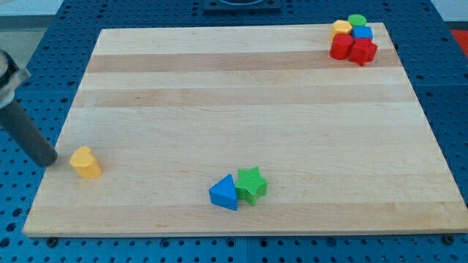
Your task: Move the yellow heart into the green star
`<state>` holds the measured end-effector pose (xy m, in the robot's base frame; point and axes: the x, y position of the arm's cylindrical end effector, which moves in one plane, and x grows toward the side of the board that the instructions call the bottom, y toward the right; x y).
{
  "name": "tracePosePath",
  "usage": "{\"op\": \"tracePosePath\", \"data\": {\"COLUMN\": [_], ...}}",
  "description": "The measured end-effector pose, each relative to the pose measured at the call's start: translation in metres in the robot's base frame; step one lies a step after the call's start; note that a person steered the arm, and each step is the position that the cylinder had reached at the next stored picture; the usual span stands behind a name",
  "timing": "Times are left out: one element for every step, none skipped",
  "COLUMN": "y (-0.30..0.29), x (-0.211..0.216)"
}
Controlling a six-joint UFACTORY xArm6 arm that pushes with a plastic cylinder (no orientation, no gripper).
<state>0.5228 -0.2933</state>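
The yellow heart (86, 162) lies near the left edge of the wooden board (248, 88). The green star (251, 183) sits at the view's bottom centre, touching a blue triangle (224, 193) on its left. My rod comes in from the view's left, and my tip (50, 161) rests just left of the yellow heart, a small gap from it. The star is far to the right of the heart and slightly lower.
A cluster of blocks sits at the board's top right corner: a yellow block (341, 28), a green block (357, 20), a blue block (362, 33) and two red blocks (340, 47) (363, 51). Blue pegboard surrounds the board.
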Motion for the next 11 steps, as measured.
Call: {"op": "tracePosePath", "data": {"y": [0.088, 0.174, 0.181, 0.171, 0.203, 0.229, 0.227, 0.234, 0.262, 0.290, 0.310], "x": [0.004, 0.004, 0.004, 0.003, 0.012, 0.014, -0.013, -0.031, -0.023, -0.016, -0.010]}}
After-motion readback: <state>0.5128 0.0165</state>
